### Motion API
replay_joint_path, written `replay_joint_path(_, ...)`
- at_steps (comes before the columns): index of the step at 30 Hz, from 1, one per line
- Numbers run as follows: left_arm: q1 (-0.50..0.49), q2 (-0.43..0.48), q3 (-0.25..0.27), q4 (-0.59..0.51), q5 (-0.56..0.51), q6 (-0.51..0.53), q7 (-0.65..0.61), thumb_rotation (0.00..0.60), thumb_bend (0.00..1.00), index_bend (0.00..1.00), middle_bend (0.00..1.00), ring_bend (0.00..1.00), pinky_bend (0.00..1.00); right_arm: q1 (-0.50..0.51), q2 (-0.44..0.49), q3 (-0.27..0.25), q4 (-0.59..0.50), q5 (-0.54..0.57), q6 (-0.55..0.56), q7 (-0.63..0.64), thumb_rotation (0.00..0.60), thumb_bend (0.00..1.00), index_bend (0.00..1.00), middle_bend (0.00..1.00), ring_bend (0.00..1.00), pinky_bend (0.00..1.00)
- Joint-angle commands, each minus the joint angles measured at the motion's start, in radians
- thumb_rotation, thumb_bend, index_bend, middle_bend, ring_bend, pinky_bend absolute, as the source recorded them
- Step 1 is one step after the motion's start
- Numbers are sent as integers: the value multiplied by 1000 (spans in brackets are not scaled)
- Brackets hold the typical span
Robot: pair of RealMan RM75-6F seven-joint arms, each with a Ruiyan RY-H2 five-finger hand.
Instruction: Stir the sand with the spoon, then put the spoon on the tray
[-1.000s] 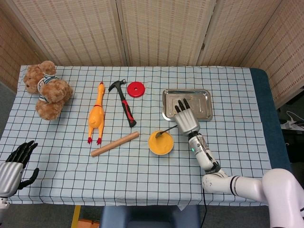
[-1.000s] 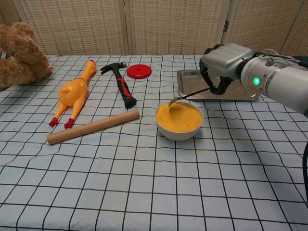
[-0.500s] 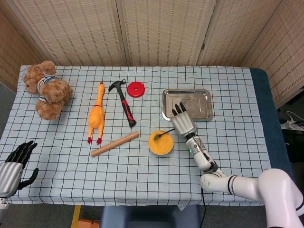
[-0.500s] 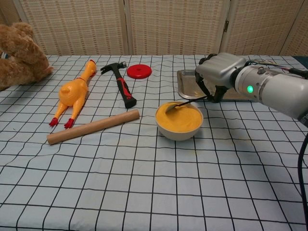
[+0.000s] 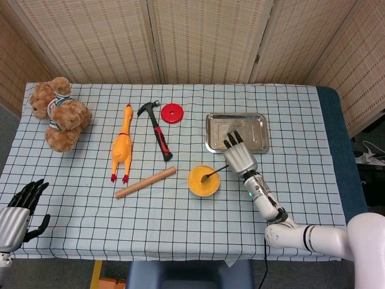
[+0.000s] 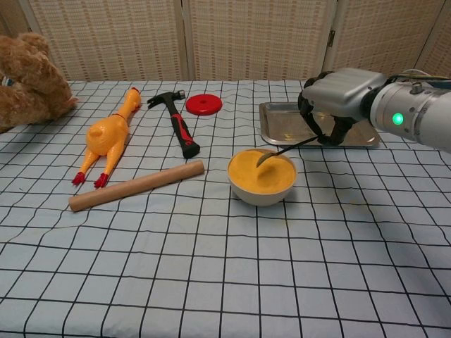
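Right hand (image 6: pixel 343 95) of mine grips the handle of the spoon (image 6: pixel 285 148); the spoon slants down to the left from my fingers, and its tip is in the sand (image 6: pixel 259 171) of the bowl (image 6: pixel 261 193). Just behind this hand lies the tray (image 5: pixel 258 123). Left hand (image 5: pixel 18 212) hangs far to the left, fingers apart, holding nothing.

The right hand (image 5: pixel 239 158) has been shifted toward the right of the frame and a little lower, with the spoon (image 6: pixel 285 148) still held in it. The spoon's bowl has been carried from the left part of the sand (image 6: pixel 259 171) to nearer the middle of the bowl (image 6: pixel 261 192).
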Motion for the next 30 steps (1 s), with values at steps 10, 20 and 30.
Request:
replay_joint_path(10, -4, -4, -1, 7, -6, -11, 0, 600, 448, 0, 0, 0, 177, -86, -127, 27, 198, -144, 111, 178, 600, 896, 927, 195, 0, 0)
replay_joint_path(20, -11, -8, -5, 10, -24, -32, 6, 600, 448, 0, 0, 0, 177, -34, -310, 127, 614, -64, -23, 215, 600, 897, 927, 196, 0, 0)
replay_joint_path(30, -20, -8, -14, 18, -57, -61, -2, 600, 448, 0, 0, 0, 177, 93, -494, 234, 1049, 5, -212, 189, 600, 896, 912, 199, 0, 0)
